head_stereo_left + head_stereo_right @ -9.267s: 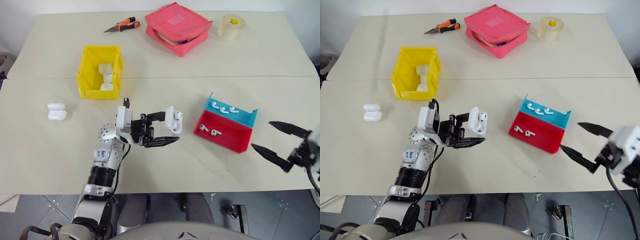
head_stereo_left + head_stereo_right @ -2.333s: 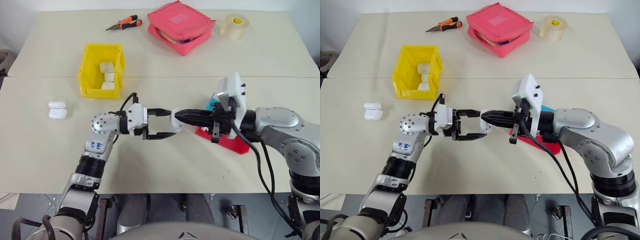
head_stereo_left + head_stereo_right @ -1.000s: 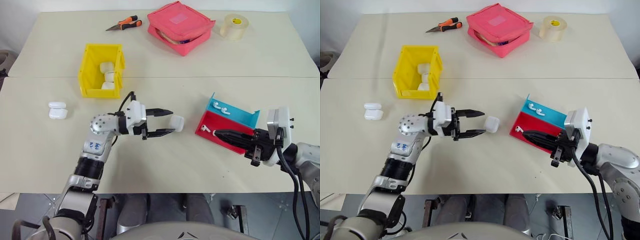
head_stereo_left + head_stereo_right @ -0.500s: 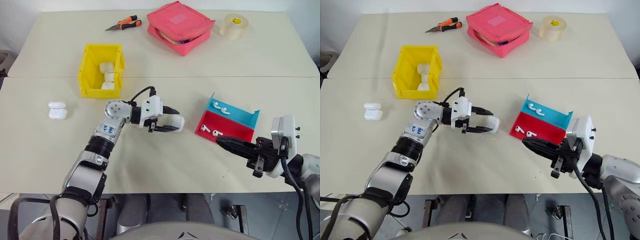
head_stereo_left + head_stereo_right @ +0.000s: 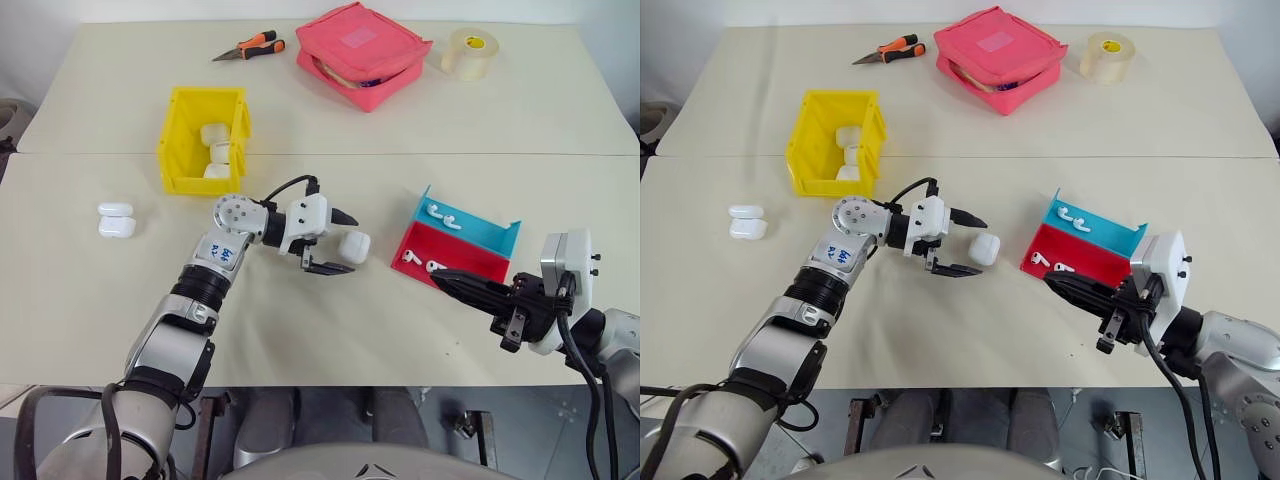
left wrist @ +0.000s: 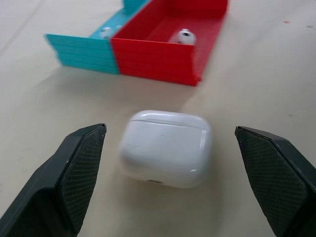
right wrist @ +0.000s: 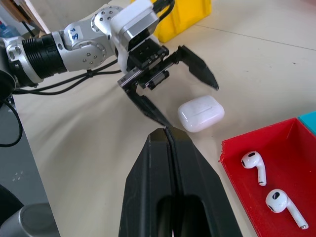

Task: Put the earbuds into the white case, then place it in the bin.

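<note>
The white case (image 5: 354,246) lies shut on the table, left of the red and blue tray (image 5: 470,270). My left gripper (image 5: 342,243) is open and straddles the case (image 6: 165,148), one finger (image 6: 79,173) on each side, neither touching it. Four earbuds (image 5: 435,210) lie in the tray, two of them in the red half (image 7: 254,165). My right gripper (image 7: 168,129) is shut and empty, hovering at the tray's near side and pointing toward the case. The yellow bin (image 5: 172,130) stands at the far left with other white cases inside.
One open white case sits at the table's left. Along the far edge are a pink zip pouch (image 5: 362,55), orange-handled pliers (image 5: 245,48) and a tape roll (image 5: 466,53). A seam (image 5: 500,154) crosses the table behind the bin.
My left gripper has opened and let go of the white case, which now rests on the table. That hand came slightly closer to the tray beforehand. The right arm has stayed put.
</note>
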